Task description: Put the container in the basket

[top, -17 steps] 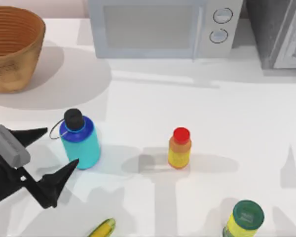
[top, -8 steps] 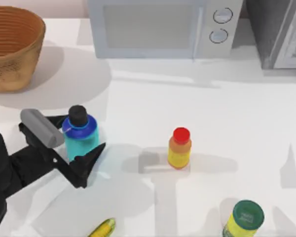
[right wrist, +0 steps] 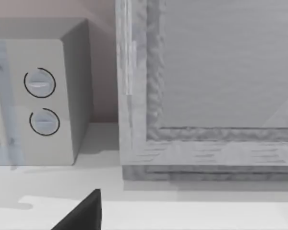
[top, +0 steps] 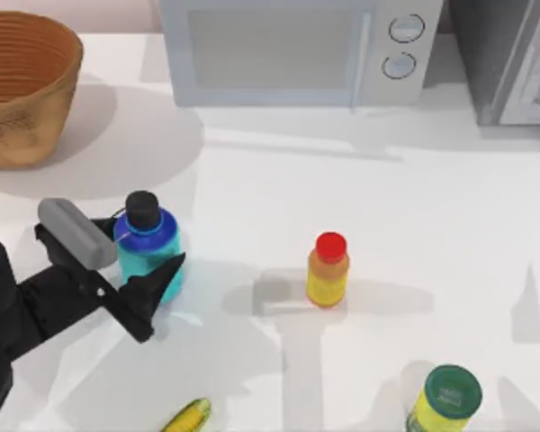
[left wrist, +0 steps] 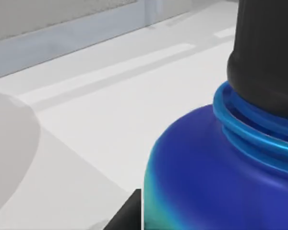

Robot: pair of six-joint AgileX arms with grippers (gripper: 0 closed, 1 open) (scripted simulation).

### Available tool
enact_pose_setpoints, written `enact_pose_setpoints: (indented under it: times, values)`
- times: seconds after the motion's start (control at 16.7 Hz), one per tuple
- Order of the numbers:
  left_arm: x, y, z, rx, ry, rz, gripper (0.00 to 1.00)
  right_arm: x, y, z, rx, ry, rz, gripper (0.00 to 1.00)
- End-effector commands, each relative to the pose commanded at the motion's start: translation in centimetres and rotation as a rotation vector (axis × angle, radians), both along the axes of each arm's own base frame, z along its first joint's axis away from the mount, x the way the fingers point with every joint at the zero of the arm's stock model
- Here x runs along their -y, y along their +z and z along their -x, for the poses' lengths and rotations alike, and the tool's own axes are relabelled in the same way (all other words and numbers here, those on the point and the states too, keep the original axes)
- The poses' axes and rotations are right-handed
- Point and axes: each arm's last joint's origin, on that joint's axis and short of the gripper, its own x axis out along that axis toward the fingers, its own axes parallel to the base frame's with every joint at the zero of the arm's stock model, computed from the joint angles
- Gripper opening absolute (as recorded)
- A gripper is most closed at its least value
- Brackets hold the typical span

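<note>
The container (top: 151,238), a cyan bottle with a dark blue shoulder and black cap, stands upright on the white table at the front left. My left gripper (top: 147,254) is shut on its body, one finger on each side. The left wrist view has the container's blue shoulder (left wrist: 206,167) and black cap close up, with a dark fingertip (left wrist: 129,213) against it. The basket (top: 31,121), round and woven, stands at the back left corner, well apart from the bottle. A dark part of my right gripper (right wrist: 81,213) is seen facing the back right of the table.
A microwave (top: 297,49) runs along the back, with a grey appliance (top: 513,63) to its right. A small yellow bottle with a red cap (top: 328,270) stands mid-table. A yellow jar with a green lid (top: 445,400) and a yellow object (top: 187,417) sit at the front edge.
My left gripper swept in from the front left, came around the container, and its fingers narrowed onto the body. The bottle shifted slightly. Nothing else moved.
</note>
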Motion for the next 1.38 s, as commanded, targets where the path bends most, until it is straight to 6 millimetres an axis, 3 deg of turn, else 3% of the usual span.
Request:
enact_pose_setpoints:
  times: [0.42, 1.08, 1.2, 1.38]
  values:
    - [0.0, 0.0, 0.0, 0.0, 0.0, 0.0, 0.02, 0.0, 0.0, 0.0, 0.0, 0.0, 0.0, 1.0]
    - [0.0, 0.1, -0.3, 0.009, -0.005, -0.001, 0.0, 0.0, 0.0, 0.0, 0.0, 0.0, 0.0, 1.0]
    - [0.0, 0.8, -1.6, 0.046, -0.028, -0.001, 0.0, 0.0, 0.0, 0.0, 0.0, 0.0, 0.0, 1.0]
    - [-0.3, 3.0, -5.3, 0.132, -0.085, -0.004, 0.0, 0.0, 0.0, 0.0, 0.0, 0.0, 0.0, 1.0]
